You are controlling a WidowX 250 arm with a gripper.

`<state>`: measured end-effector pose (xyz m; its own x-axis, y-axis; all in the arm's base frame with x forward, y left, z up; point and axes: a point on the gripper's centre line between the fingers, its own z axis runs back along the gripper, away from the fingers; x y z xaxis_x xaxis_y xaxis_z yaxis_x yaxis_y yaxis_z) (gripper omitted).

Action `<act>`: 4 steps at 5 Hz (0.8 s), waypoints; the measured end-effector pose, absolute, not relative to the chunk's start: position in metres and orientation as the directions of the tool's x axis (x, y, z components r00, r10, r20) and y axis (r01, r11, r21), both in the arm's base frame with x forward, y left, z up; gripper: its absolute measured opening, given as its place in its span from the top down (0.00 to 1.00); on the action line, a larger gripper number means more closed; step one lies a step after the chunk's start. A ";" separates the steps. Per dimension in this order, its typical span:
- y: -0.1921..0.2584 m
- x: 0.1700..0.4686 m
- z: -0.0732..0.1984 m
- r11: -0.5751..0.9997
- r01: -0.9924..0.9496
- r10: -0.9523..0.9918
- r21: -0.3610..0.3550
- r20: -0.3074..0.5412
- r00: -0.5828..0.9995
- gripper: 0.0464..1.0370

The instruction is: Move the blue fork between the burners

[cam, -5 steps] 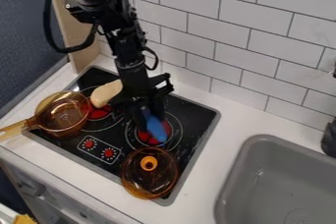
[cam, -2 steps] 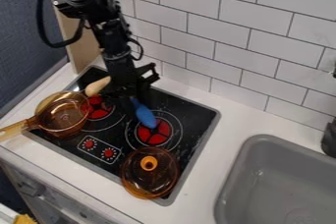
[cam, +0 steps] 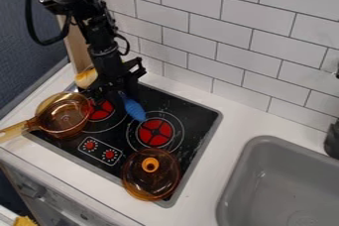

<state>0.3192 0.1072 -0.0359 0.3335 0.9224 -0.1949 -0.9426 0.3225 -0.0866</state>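
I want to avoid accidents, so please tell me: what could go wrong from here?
The blue fork might land over the burner nearer the sink, since its lower end comes close to that burner's ring. The gripper might also bump the amber pan, which stands near it.

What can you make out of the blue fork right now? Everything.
The blue fork is solid blue, plastic-looking, with a long rounded end; no tines can be made out. Its upper part runs into the black gripper, which appears to hold it. In the image it slants down and to the right, between the two red burners, its tip nearer the right one. Whether it touches the cooktop, I can't tell.
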 end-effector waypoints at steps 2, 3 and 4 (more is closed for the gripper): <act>0.120 0.321 -0.035 0.296 -0.951 0.936 -0.084 -0.174 0.307 0.63; 0.123 0.322 -0.035 0.293 -0.952 0.939 -0.085 -0.159 0.303 0.63; 0.128 0.322 -0.036 0.290 -0.953 0.943 -0.088 -0.145 0.300 0.63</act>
<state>0.3217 0.1278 -0.0357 0.2999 0.9428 -0.1453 -0.9531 0.2897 -0.0877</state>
